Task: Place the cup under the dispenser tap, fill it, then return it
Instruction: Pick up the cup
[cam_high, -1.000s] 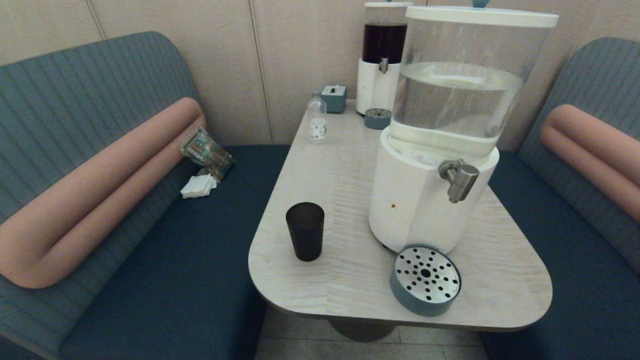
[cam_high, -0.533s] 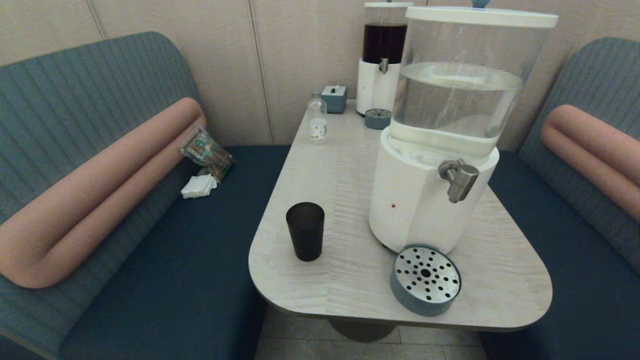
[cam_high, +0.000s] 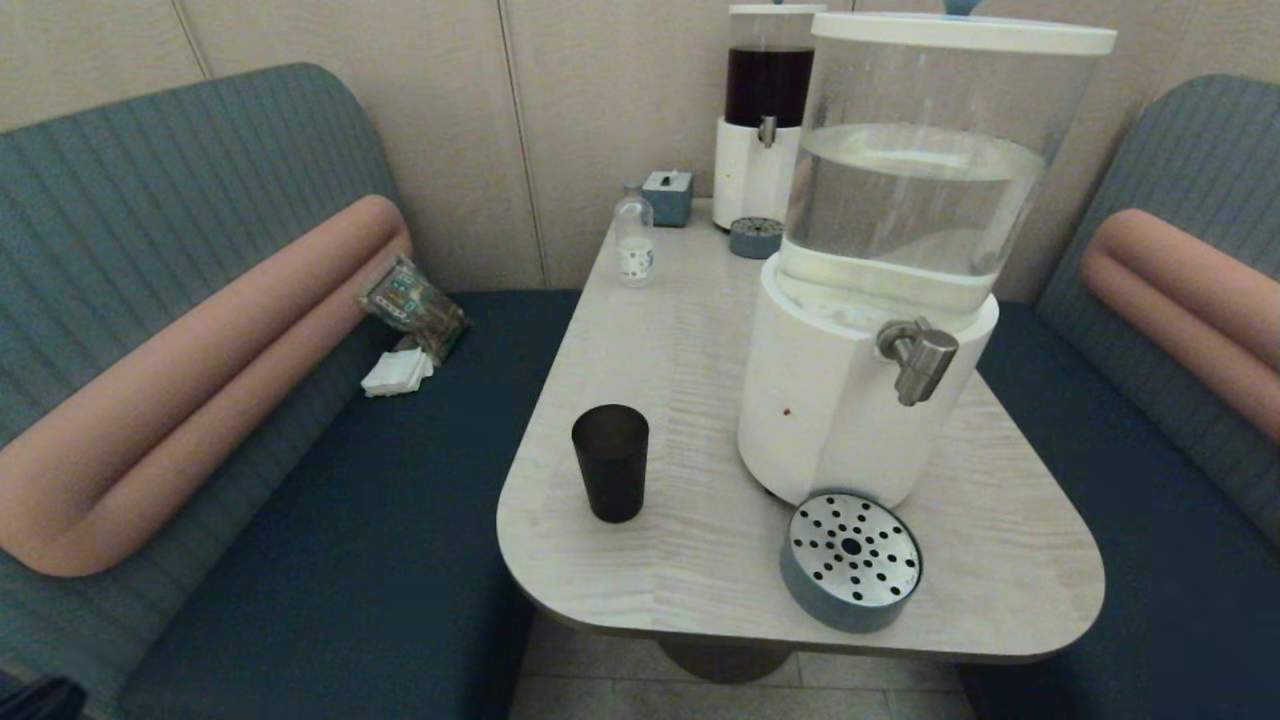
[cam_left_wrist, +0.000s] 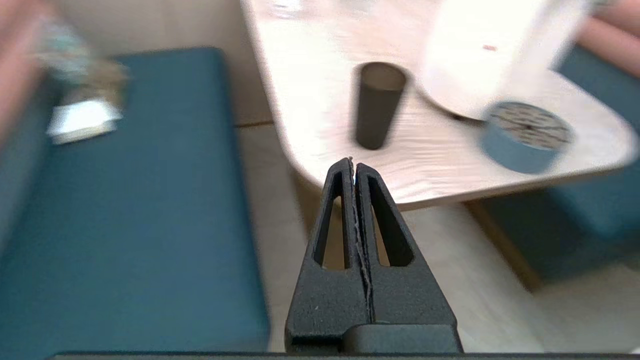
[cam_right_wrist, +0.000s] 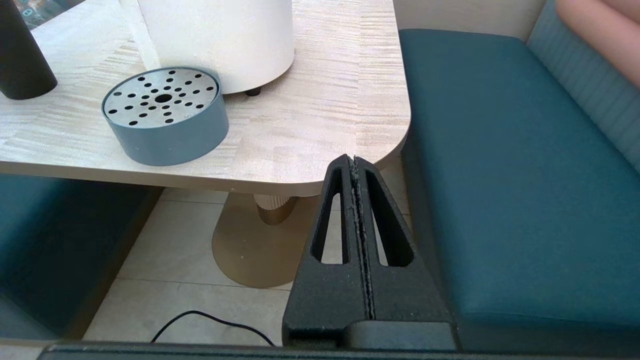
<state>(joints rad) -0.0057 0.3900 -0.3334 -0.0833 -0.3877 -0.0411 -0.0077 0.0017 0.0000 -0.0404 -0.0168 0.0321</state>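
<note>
Since the earlier frames a dark shape has come in at the head view's bottom-left corner; nothing else moved. You've got 1 cup (cam_high: 610, 462) upright on the table (cam_high: 660, 330) near its front-left edge, left of the dispenser (cam_high: 860, 400), well apart from the tap (cam_high: 917, 358). 2 dispensers, 2 drip trays. Left gripper (cam_left_wrist: 354, 162) fully closed, empty, off the table edge before the cup. Right gripper (cam_right_wrist: 354, 160) closed, empty, by the front-right corner.

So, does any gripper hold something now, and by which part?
Nothing is held. The left gripper and the right gripper are both shut on nothing, below the table edge. The cup stands free on the table.
</note>
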